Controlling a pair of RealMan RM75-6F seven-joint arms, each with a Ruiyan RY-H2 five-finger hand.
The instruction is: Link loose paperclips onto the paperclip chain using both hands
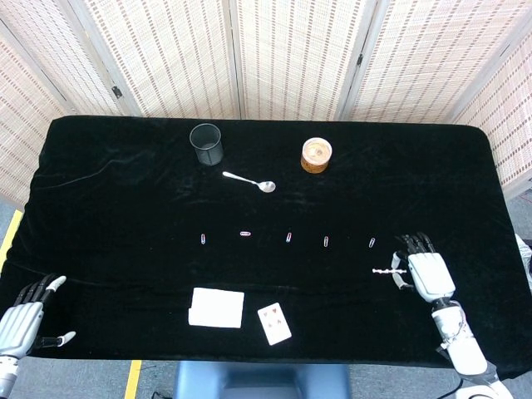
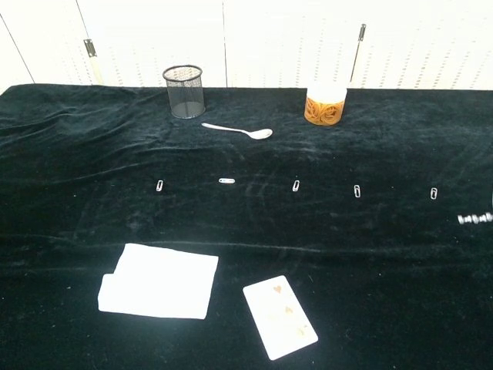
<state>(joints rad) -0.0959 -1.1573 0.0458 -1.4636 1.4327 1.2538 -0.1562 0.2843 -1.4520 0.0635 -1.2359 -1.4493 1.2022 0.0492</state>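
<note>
Several loose paperclips lie in a row across the middle of the black cloth, from the leftmost paperclip (image 1: 203,239) (image 2: 159,185) to the rightmost paperclip (image 1: 371,243) (image 2: 434,193). A short paperclip chain (image 1: 385,272) (image 2: 474,219) sticks out leftward from my right hand (image 1: 426,273), which pinches its right end near the table's right side, just below the rightmost clip. The chest view shows the chain's end at its right edge but not the hand. My left hand (image 1: 25,317) rests at the front left corner, fingers spread, holding nothing.
A black mesh cup (image 1: 206,143), a metal spoon (image 1: 249,181) and a jar of rubber bands (image 1: 316,155) stand behind the clip row. A white pad (image 1: 216,307) and a playing card (image 1: 274,322) lie near the front edge.
</note>
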